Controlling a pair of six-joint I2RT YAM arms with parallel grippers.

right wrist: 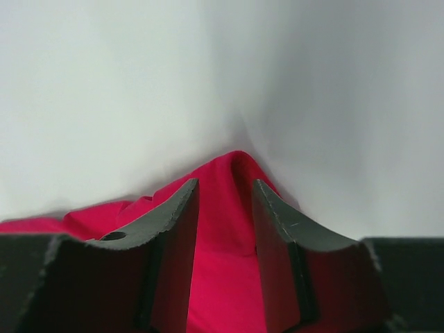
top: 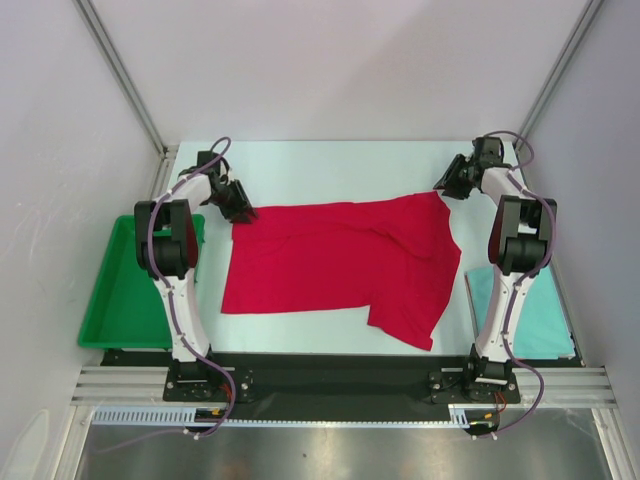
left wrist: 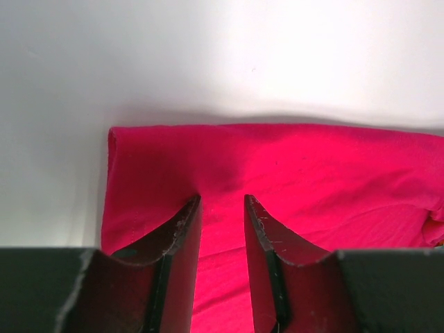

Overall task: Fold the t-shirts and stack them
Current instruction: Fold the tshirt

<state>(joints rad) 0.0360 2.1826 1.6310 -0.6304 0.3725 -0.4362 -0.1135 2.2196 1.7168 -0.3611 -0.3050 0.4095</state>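
**Red shirt lies crosswise, a far corner under each pair of jaws**

The bright red cloth t-shirt (top: 330, 260) is spread out in the middle of the white surface (top: 330, 165). Its long axis runs left to right, across the front of the two arms. Its left end is a fairly straight edge. Its right end is wider, with a lobe reaching down toward the near edge of the surface. Creases run along the cloth, and I cannot tell where the collar is.

The left gripper (top: 240, 208) is at the shirt's far left corner. In the left wrist view its jaws (left wrist: 220, 198) are closed to a narrow gap, with red cloth (left wrist: 312, 180) lying flat beneath them.

The right gripper (top: 450, 185) is at the far right corner. In the right wrist view its jaws (right wrist: 225, 182) are just as narrow, and the cloth's corner lies on the surface below them.

The pale teal folded t-shirt (top: 545, 320) lies flat at the right edge of the surface, near the red one's right end and partly hidden behind the right arm. The green plastic tray (top: 120, 290) sits at the left edge, behind the left arm.
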